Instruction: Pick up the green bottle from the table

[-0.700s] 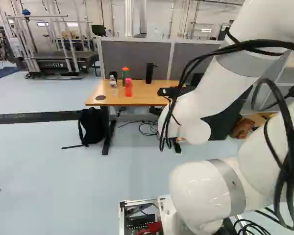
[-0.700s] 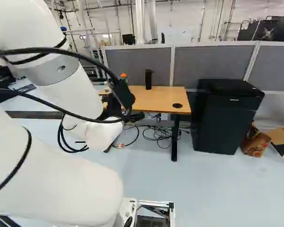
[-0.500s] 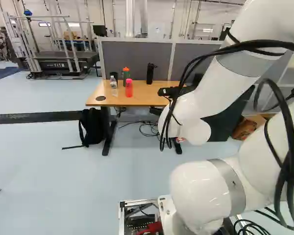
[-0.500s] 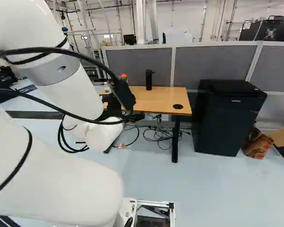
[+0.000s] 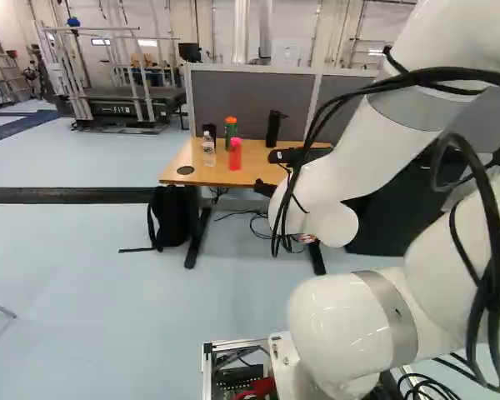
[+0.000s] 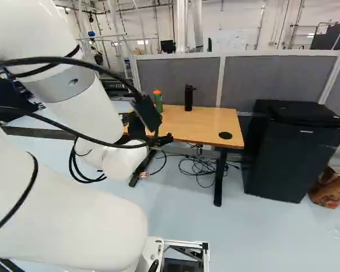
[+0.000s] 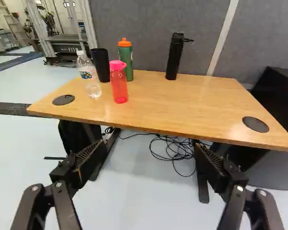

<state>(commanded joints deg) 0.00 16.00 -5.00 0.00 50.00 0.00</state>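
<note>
Green bottle [image 5: 231, 131] stands upright on table [image 5: 258, 157], upper middle of left base view — ahead and left of gripper [image 7: 150, 146]. Fingers spread, gripping nothing — pink bottle [image 7: 119, 84] nearer

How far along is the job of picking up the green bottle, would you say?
The hand faces the table, so aiming looks roughly done. It is open and holds nothing. Reaching, gripping and lifting the green bottle, which stands on the table, remain.
</note>
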